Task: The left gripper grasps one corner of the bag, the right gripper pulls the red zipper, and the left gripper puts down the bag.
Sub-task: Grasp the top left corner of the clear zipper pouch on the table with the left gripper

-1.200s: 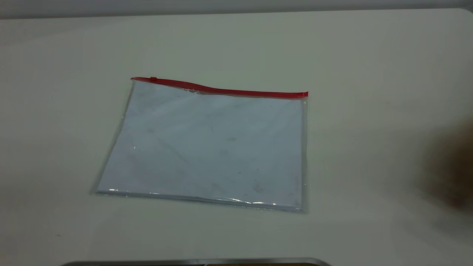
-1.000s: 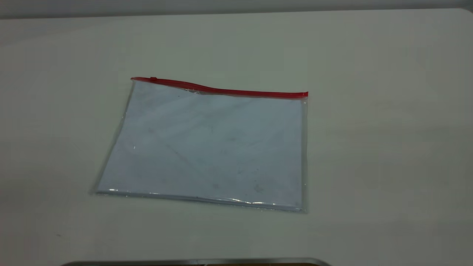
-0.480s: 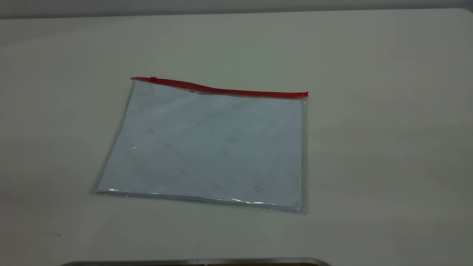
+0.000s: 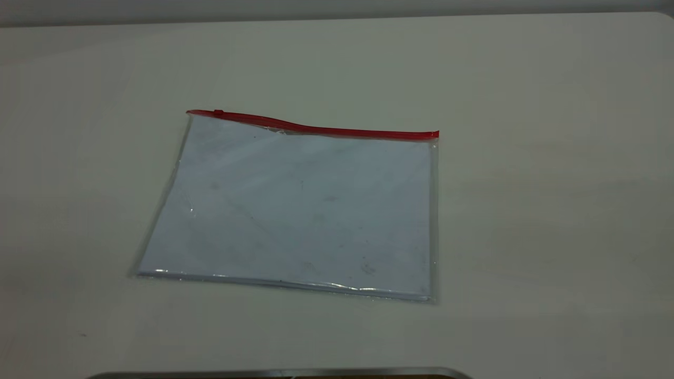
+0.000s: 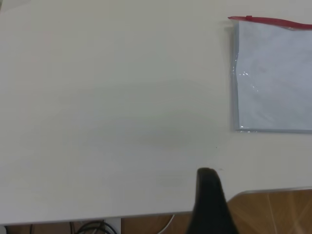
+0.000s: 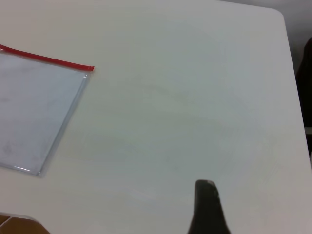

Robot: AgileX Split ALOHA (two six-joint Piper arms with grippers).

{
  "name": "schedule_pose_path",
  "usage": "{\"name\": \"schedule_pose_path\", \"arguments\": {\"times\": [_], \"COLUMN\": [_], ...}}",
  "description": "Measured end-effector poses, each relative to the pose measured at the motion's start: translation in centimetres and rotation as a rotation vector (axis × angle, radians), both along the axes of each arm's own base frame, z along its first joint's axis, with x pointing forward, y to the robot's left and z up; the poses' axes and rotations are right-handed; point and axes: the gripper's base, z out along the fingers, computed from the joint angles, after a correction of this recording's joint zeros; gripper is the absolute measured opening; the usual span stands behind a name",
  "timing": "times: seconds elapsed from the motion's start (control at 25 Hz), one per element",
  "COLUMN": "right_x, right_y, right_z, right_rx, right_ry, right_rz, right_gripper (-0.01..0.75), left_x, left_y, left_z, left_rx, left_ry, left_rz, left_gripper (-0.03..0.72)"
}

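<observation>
The bag (image 4: 295, 210) lies flat on the white table, a clear pouch with a smudged white sheet inside. The red zipper (image 4: 316, 128) runs along its far long edge, with the small slider tab (image 4: 218, 112) near the left end. The corner of the bag (image 4: 435, 138) at the strip's right end rests on the table. Neither arm appears in the exterior view. In the left wrist view a black part of my left gripper (image 5: 208, 195) hovers near the table's edge, well away from the bag (image 5: 275, 78). My right gripper (image 6: 206, 204) hangs over bare table, far from the bag (image 6: 34, 107).
A grey-edged cutout in the table shows at the near edge of the exterior view. Past the table edge the left wrist view shows wooden floor (image 5: 273, 212) and cables (image 5: 92, 227). A dark object (image 6: 306, 73) stands beyond the table's rounded corner.
A dark blurred shape at the right edge of the exterior view 1.2 s ago is gone. The bag has not moved.
</observation>
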Motion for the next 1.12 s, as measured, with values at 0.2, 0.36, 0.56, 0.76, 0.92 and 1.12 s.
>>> {"name": "schedule_pose_path", "arguments": {"times": [0.2, 0.36, 0.56, 0.76, 0.92, 1.12], "right_x": [0.0, 0.0, 0.0, 2.2, 6.8, 12.9], "right_y": [0.0, 0.0, 0.0, 0.2, 0.3, 0.4], "right_z": [0.0, 0.0, 0.7, 4.4, 6.4, 7.5], "right_rx": [0.001, 0.003, 0.015, 0.037, 0.054, 0.062], "right_ry": [0.0, 0.0, -0.026, -0.009, 0.059, 0.185], "right_rz": [0.0, -0.002, -0.009, -0.002, -0.004, -0.01], "right_gripper": [0.561, 0.561, 0.561, 0.561, 0.561, 0.561], "left_x": [0.0, 0.0, 0.2, 3.8, 9.3, 17.3], "left_y": [-0.1, -0.2, -0.5, -0.6, -1.1, -2.0], "left_z": [0.0, 0.0, 0.0, 1.9, 3.3, 4.1], "left_rx": [-0.006, -0.02, -0.051, -0.071, -0.122, -0.211], "left_ry": [0.0, 0.001, 0.021, 0.083, 0.129, 0.182], "left_rz": [-0.004, -0.013, -0.034, -0.012, -0.003, -0.016], "left_gripper": [0.59, 0.59, 0.59, 0.59, 0.59, 0.59]}}
